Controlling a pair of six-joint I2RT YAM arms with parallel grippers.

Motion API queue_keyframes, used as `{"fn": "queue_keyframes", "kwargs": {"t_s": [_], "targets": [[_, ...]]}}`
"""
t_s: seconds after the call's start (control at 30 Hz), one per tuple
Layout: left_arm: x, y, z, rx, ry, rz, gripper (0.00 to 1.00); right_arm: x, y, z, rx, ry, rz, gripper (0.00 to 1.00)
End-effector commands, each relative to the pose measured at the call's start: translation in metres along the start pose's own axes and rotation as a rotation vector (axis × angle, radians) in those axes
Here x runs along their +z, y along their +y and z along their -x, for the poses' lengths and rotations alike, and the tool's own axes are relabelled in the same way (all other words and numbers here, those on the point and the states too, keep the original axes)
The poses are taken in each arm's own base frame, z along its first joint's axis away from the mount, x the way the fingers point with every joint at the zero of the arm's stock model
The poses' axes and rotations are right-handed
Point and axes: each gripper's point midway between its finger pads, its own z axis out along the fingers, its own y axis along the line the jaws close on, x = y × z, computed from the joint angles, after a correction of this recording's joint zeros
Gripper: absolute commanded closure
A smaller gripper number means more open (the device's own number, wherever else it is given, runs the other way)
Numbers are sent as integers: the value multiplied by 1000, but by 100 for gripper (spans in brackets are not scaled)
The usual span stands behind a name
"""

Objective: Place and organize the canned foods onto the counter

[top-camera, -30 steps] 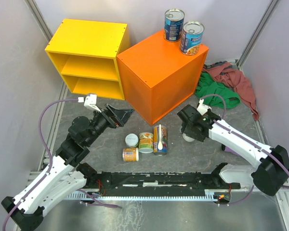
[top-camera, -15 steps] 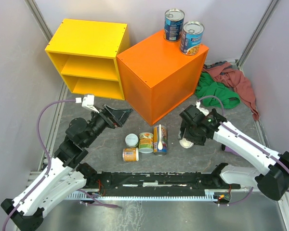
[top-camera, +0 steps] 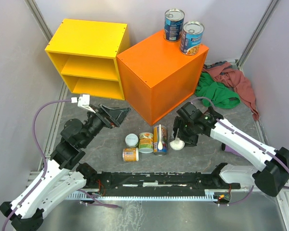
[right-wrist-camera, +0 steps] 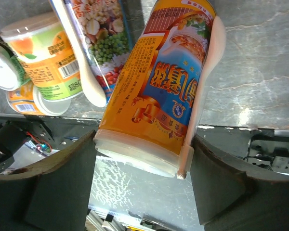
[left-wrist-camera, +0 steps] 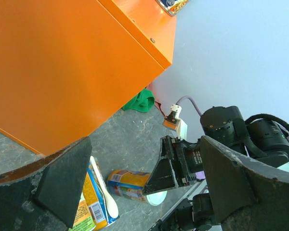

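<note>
Fixture: counter (top-camera: 159, 82), an orange closed box at far centre with one corner turned toward the arms. A yellow shelf unit (top-camera: 86, 53) stands just beside its left face, and heaped cloths (top-camera: 224, 86) lie near its right face.

Stock on top: blue tin (top-camera: 174, 24) and second tin (top-camera: 191, 37), both upright and crowded into the far right corner close to both edges. Open orange surface runs from them to the near and left edges.

Stock on the table (top-camera: 197, 159), just near of the counter's near corner and between the arms:
- white-topped tin (top-camera: 131, 140)
- short orange tin (top-camera: 130, 154)
- green-label tin (top-camera: 146, 142)
- tall tin (top-camera: 164, 142), on its side, with a white spoon (top-camera: 160, 144) lying along it

All four are closely packed.

Claws:
- right gripper (right-wrist-camera: 142, 144): pinching an orange-yellow tin (right-wrist-camera: 159, 82) across its body, just right of the tall tin. Whether this tin touches the tall tin or the table cannot be told. From above only its pale lid shows, and the fingers are hidden under the wrist.
- left gripper (top-camera: 121, 117): spread wide, near the counter's left face and far-left of the packed four. Its wrist view cuts off the counter's top and nearly all of the tins there.
</note>
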Motion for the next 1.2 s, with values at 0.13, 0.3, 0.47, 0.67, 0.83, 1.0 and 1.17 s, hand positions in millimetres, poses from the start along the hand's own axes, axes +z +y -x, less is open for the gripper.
{"fn": "queue_keyframes", "kwargs": {"t_s": [0.13,0.3,0.47,0.67,0.83,1.0,1.17], "targets": [[-7,-23,15,30,-18,-70,1,-8,42,15,-23,-21,138,74],[-8,-24,14,40,-6,-74,1,-5,41,22,-12,-32,143,56],[-8,-25,12,48,8,-80,1,-4,38,28,-8,-47,139,39],[-7,-25,9,38,21,-82,1,-6,34,33,-10,-66,132,29],[-8,-26,9,37,24,-83,1,-6,32,34,-13,-75,125,21],[-8,-27,9,31,24,-86,1,-11,30,40,-20,-104,110,16],[-7,-28,10,30,26,-87,1,-16,29,46,-34,-134,98,0]]}}
